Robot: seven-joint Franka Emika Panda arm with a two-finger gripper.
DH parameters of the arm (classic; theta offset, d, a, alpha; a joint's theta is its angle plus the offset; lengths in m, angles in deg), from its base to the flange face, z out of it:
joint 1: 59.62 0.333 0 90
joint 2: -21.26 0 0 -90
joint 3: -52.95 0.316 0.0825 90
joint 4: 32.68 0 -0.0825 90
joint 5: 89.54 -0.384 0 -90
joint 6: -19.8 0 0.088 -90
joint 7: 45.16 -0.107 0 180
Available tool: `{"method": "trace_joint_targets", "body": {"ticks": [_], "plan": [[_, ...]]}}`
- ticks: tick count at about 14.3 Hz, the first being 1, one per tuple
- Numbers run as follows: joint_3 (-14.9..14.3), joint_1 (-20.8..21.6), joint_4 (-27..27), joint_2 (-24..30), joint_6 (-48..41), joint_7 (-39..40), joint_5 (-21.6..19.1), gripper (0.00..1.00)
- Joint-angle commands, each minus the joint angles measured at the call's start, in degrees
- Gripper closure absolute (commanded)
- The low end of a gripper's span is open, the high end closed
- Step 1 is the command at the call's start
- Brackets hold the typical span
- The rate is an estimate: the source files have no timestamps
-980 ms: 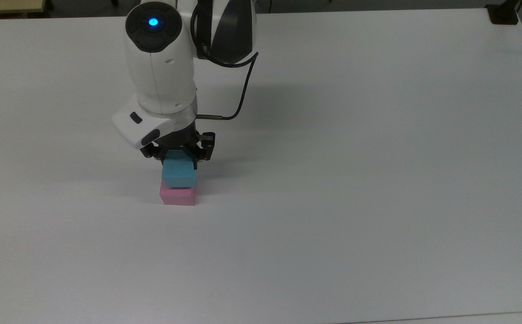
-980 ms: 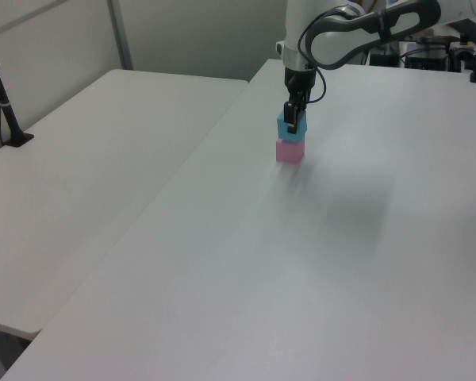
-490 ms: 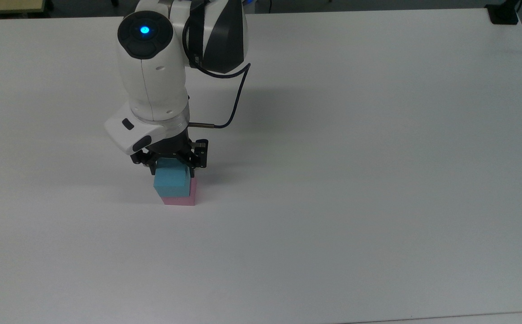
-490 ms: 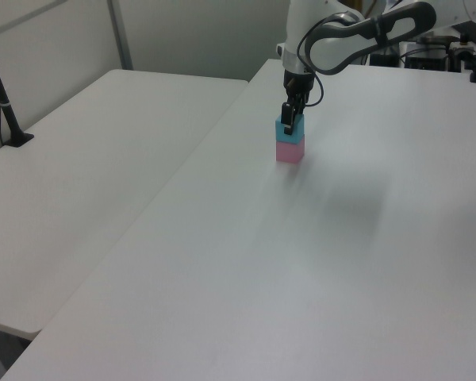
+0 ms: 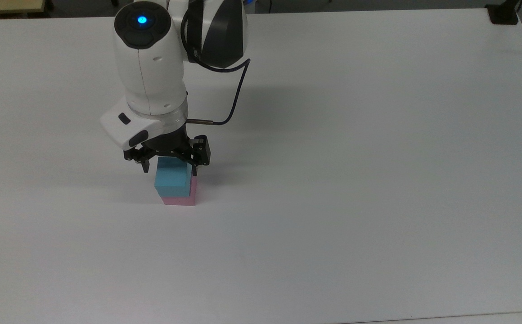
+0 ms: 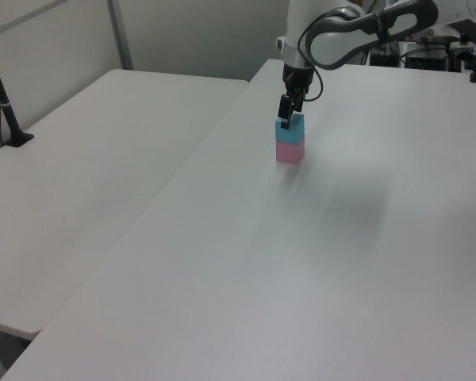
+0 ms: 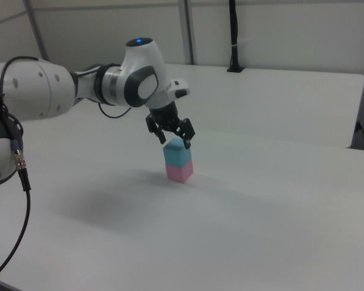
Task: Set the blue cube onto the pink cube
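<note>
The blue cube rests on top of the pink cube, shifted slightly toward the top view's left so a pink strip shows along its right side. In the left view the blue cube sits squarely over the pink cube, and the right view shows the same blue cube stacked on the pink cube. My gripper hovers just above the blue cube, open, its fingers spread wider than the cube and apart from it. The gripper points down over the stack.
The white table stretches wide around the stack. A second white table adjoins it on the left view's left, with a black post on it. A dark cable hangs from the arm's wrist.
The blue cube came down and toward the top view's left onto the pink cube. My gripper then opened, let go of it and rose slightly.
</note>
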Motion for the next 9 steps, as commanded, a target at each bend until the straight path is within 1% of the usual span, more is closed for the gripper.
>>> {"method": "trace_joint_targets", "body": {"ticks": [1, 3, 4, 5, 7, 9], "plan": [[-0.04, 1.56, -2.14, 7.97, -4.57, -4.84, -0.18, 0.00], [-0.13, 3.66, -2.94, 12.90, -11.51, -8.80, -0.10, 0.00], [-0.13, 4.19, -3.20, 14.83, -14.51, -9.42, -0.10, 0.00], [-0.04, 4.98, -3.29, 17.20, -19.67, -9.34, -0.10, 0.00], [-0.04, 6.22, -3.29, 19.41, -24.01, -9.43, -0.10, 0.00], [-0.04, 6.22, -3.21, 20.30, -25.34, -9.43, -0.27, 0.00]]}}
